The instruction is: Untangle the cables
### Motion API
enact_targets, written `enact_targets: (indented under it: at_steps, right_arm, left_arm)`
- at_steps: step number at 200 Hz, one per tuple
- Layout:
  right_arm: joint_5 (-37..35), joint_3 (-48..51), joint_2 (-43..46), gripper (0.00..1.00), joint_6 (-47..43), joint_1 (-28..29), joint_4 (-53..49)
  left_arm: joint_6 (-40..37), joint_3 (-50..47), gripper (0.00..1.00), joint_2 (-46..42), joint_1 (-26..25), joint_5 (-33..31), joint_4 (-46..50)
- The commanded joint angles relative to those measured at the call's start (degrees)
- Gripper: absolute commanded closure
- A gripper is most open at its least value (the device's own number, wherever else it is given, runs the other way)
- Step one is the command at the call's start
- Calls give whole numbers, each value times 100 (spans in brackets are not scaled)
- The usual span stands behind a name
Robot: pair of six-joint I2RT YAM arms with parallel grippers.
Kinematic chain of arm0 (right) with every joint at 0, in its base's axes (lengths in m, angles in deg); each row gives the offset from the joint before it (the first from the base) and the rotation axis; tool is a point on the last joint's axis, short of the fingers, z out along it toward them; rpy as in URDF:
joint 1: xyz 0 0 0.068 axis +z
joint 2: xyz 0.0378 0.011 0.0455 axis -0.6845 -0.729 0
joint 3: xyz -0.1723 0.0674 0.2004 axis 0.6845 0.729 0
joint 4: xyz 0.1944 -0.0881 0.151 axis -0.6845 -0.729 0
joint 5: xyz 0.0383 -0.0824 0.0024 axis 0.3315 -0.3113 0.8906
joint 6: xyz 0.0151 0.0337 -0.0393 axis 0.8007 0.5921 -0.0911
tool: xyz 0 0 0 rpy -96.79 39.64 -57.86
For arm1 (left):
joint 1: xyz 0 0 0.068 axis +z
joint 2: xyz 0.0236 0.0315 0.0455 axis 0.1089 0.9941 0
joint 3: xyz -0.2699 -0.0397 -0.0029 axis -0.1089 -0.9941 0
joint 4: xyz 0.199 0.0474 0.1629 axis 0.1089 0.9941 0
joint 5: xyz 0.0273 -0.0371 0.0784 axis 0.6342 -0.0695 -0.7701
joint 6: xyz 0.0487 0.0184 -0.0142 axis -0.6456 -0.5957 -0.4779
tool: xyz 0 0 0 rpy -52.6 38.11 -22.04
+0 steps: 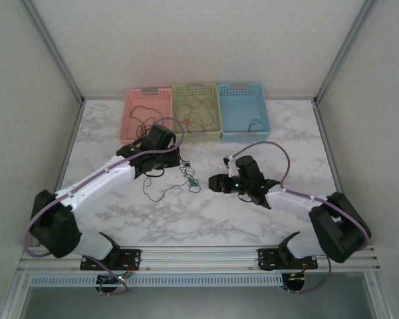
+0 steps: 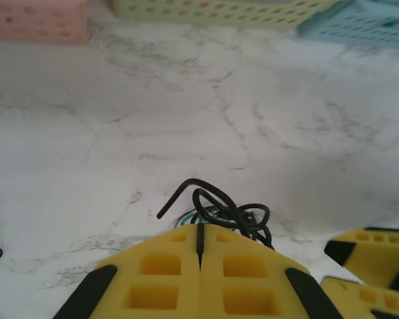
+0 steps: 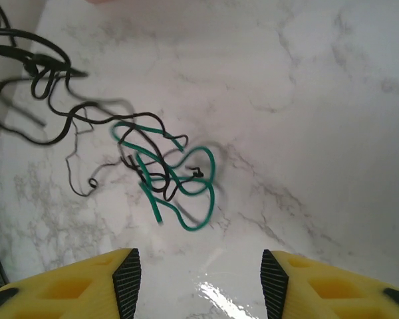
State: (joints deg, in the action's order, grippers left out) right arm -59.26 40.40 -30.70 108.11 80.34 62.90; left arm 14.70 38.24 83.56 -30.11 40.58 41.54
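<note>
Your left gripper (image 2: 200, 234) is clenched on a black cable (image 2: 216, 203), just in front of the green basket (image 1: 206, 135). If you pull fast, its knot with the teal cable (image 3: 186, 176), also before that basket, can tighten. Your right gripper (image 3: 201, 269), before the basket's right side, stands released. The marble table (image 1: 299, 146) looks slippery; pale walls (image 1: 186, 40) enclose it.

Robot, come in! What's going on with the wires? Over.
Left gripper shut on black cable. Right gripper open, facing teal cable knotted with black on the table. Three baskets sit beyond, not in the way.
</note>
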Motion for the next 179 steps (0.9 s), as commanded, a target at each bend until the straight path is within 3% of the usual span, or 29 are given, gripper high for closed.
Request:
enact_targets:
  at_steps: [1, 48, 74, 179]
  right_arm:
    - [-49, -127, -397, 47, 379, 140, 290]
    - [-55, -449, -1008, 48, 456, 365, 289]
    - [-168, -620, -1220, 48, 521, 442, 283]
    - [-116, -1471, -2010, 57, 866, 680, 77]
  left_arm:
    - [241, -308, 100, 235, 265, 74, -552]
    - [472, -946, 100, 562, 668, -80, -951]
    - [464, -1127, 100, 577, 734, -309, -982]
    - [393, -1331, 100, 431, 815, -235, -1033]
